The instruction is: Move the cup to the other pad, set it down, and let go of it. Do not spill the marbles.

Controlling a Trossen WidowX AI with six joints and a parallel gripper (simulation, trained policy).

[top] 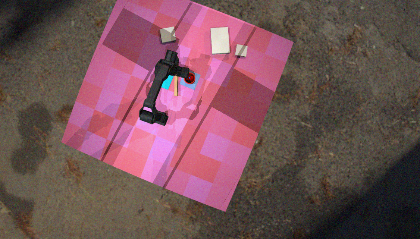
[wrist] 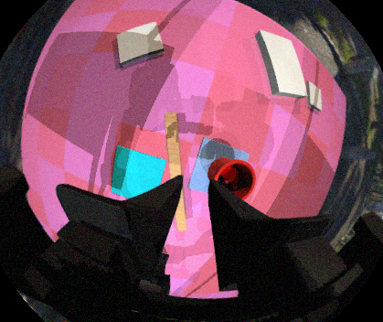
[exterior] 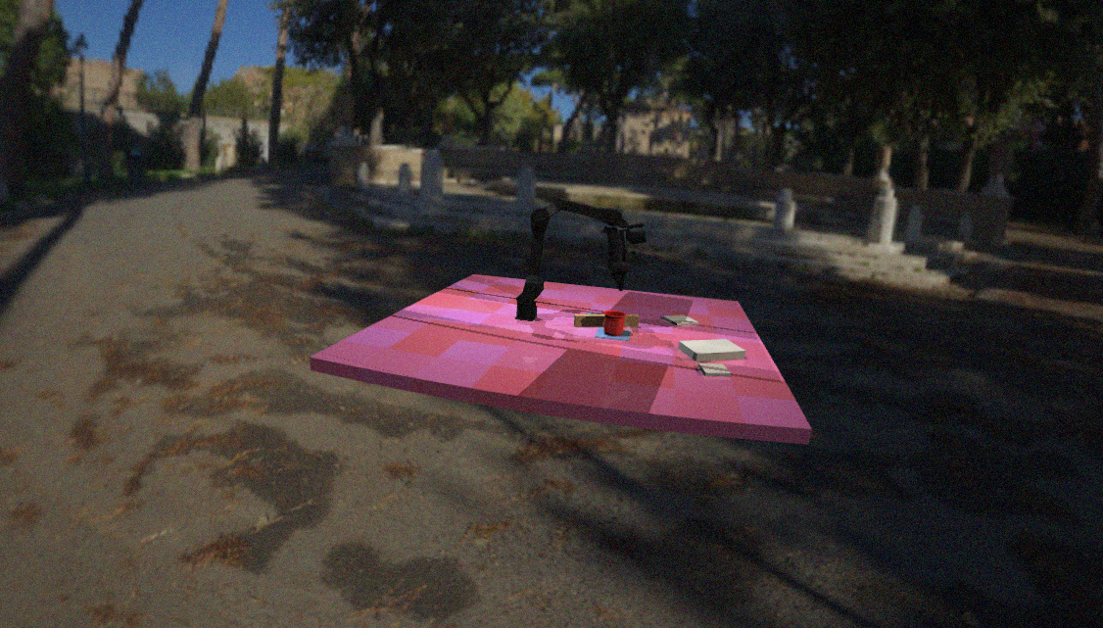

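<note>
Between the cyan pad point(top: 167, 82) point(wrist: 138, 172) and the blue pad point(top: 192, 83) point(wrist: 198, 170) stands the wooden bar point(top: 176, 85) point(exterior: 589, 320) point(wrist: 174, 153), blocking a low sideways pass, while the air above it lies open. The red cup point(top: 189, 78) point(exterior: 613, 323) point(wrist: 236, 177) fills much of the blue pad; the cyan one offers landing room. Pale blocks obstruct low travel toward the table's point(top: 136, 162) point(exterior: 488, 381) point(wrist: 233, 114) far edge, with gaps between them.
</note>
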